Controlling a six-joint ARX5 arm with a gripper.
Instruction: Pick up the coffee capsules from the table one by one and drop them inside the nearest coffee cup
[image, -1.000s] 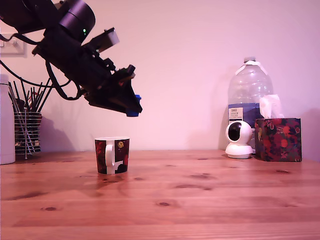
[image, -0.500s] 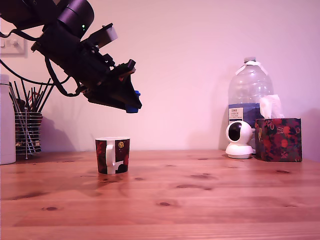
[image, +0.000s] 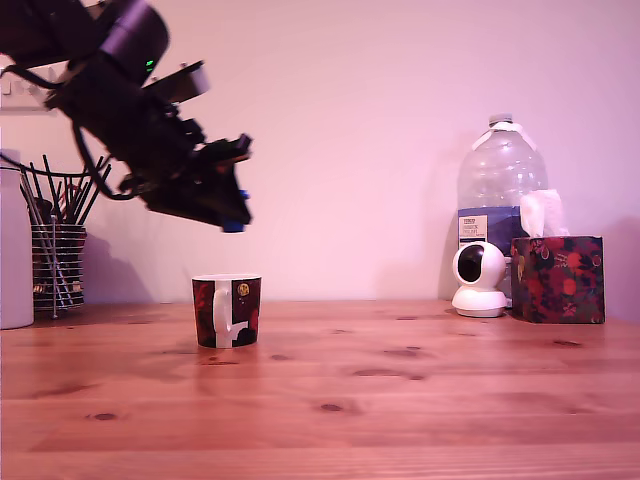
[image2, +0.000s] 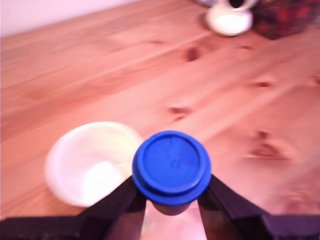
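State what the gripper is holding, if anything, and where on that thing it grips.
The gripper holds a blue coffee capsule, with its two fingers clamped on opposite sides of the body just under the wide round rim.

Over on the exterior view's right, a large clear plastic water bottle (image: 499, 190) stands against the pink-lit wall, white cap on top and a paper label across its middle. In front of it sits a small white dome camera (image: 478, 279), its dark round face turned toward the exterior view's left, just beside a dark floral tissue box (image: 556, 279) with a white tissue (image: 541, 212) poking up. Far to the exterior view's left, a wire mesh holder (image: 54, 265) is packed with thin dark sticks, next to a white container (image: 13, 245) at the frame's edge. A white wall switch (image: 20, 92) shows above them.
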